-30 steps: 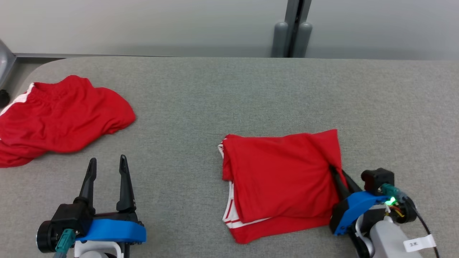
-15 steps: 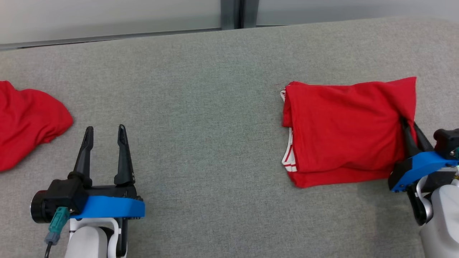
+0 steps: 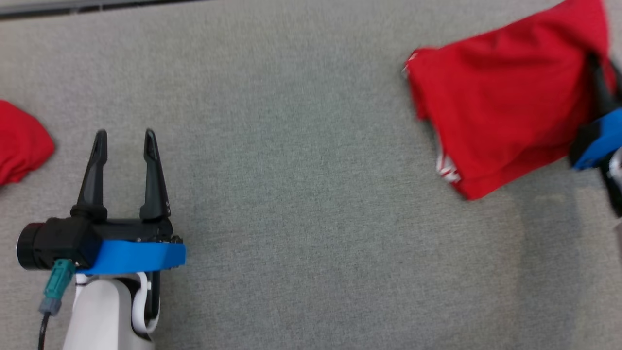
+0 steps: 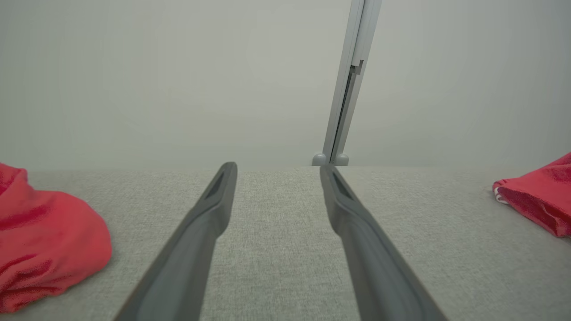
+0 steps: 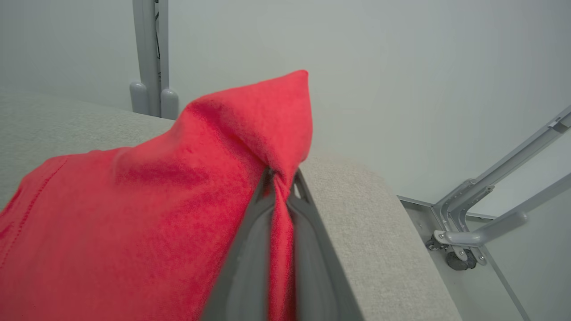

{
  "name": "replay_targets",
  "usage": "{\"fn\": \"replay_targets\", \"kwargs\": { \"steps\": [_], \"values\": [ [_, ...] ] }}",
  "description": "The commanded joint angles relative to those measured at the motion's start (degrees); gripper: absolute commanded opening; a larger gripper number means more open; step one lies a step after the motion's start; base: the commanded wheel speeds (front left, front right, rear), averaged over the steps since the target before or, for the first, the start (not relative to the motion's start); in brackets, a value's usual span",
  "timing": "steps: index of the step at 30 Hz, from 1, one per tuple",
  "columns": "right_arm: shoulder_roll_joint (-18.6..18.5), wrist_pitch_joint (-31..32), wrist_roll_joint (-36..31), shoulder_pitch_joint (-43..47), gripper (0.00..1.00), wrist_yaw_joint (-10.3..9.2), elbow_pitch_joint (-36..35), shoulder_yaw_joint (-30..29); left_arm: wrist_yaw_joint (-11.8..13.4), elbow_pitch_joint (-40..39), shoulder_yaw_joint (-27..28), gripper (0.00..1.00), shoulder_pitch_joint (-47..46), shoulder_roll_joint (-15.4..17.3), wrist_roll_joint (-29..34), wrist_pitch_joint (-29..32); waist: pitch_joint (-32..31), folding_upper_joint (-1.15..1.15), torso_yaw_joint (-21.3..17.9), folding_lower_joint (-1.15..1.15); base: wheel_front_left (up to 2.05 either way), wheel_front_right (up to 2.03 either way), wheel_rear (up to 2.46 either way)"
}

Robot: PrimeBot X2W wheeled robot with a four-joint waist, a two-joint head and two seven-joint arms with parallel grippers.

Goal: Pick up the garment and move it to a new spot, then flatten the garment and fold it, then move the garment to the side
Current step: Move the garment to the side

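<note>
The right jaws are clenched on the folded red garment (image 5: 134, 214). In the right wrist view a pinch of cloth runs down between the two dark fingers (image 5: 241, 267), and a corner of the garment stands up in a peak just beyond their tips. From there the rest of the garment spreads away to the left of the right jaws, over the grey bench (image 5: 366, 232). In the head view the garment (image 3: 500, 107) is blurred and lies at a slant. Its right edge is at the right jaws and white trim (image 3: 444, 167) shows at the end farthest from them. The blue bracket (image 3: 595, 143) behind the right jaws is cut by the picture's edge.

The left jaws are released. Their fingers (image 3: 150, 180) stand wide apart over bare bench (image 3: 311, 204) with nothing between them. The garment is well apart from them, far off to their right, and in the left wrist view its end (image 4: 535, 200) seems to rest on the bench. A second, crumpled red garment (image 3: 19, 141) lies on the bench to the left of the left jaws, near them but not touching. Ahead of the left jaws, past the bench's far edge, a grey post (image 4: 345, 89) rises against a pale wall. Beyond the bench corner, to the right of the right jaws, stands a metal frame (image 5: 468, 232) on a small wheel.
</note>
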Motion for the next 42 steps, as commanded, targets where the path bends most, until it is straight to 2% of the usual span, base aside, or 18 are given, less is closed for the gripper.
{"fn": "replay_targets", "kwargs": {
  "steps": [1,7,11,19,20,22,31,42],
  "values": [
    [-1.7,0.6,-0.4,-2.1,0.00,-0.01,0.1,-0.5,-0.3,-0.6,-0.4,1.00,-1.6,0.5,0.4,-0.1,2.1,0.00,1.0,-0.01,0.00,0.00,0.00],
    [-8.4,3.0,-1.4,-8.1,0.00,-0.01,2.3,-4.0,-0.5,-2.2,-1.1,1.00,-4.3,1.4,0.5,-0.2,6.7,0.00,1.4,-0.01,0.00,0.00,0.00],
    [-11.4,3.7,-1.9,-11.3,0.00,-0.01,4.4,-5.7,-0.7,-3.0,-1.2,1.00,-5.2,1.8,0.3,-0.2,8.3,0.00,1.3,-0.01,0.00,0.00,0.00],
    [-12.3,5.8,-5.0,-14.3,0.00,-0.01,7.3,-7.6,-0.7,-3.3,-1.3,1.00,-5.8,2.0,-0.2,-0.2,9.3,0.00,1.5,-0.01,0.00,0.00,0.00],
    [-12.0,5.8,-5.3,-14.4,0.59,-0.01,7.4,-7.7,-0.7,-3.2,-1.2,1.00,-5.8,2.0,-0.1,-0.2,9.4,0.00,1.5,-0.01,0.00,0.00,0.00],
    [-11.5,5.3,-5.6,-14.6,1.00,-0.01,7.7,-8.0,-0.7,-2.9,-1.2,1.00,-6.0,2.0,-0.1,-0.2,9.5,0.00,1.6,-0.01,0.00,0.00,0.00],
    [-8.0,0.6,-8.1,-12.1,1.00,-0.01,5.9,-8.0,-0.3,-1.4,0.2,1.00,-3.6,1.3,-0.9,-0.2,4.7,0.00,3.1,-0.01,0.00,0.00,0.00],
    [2.6,-7.5,-3.5,-5.6,1.00,-0.01,2.1,0.7,0.7,1.1,2.7,1.00,3.9,0.0,-1.3,-0.1,-6.6,0.00,5.9,-0.01,0.00,0.00,0.00]
  ]
}}
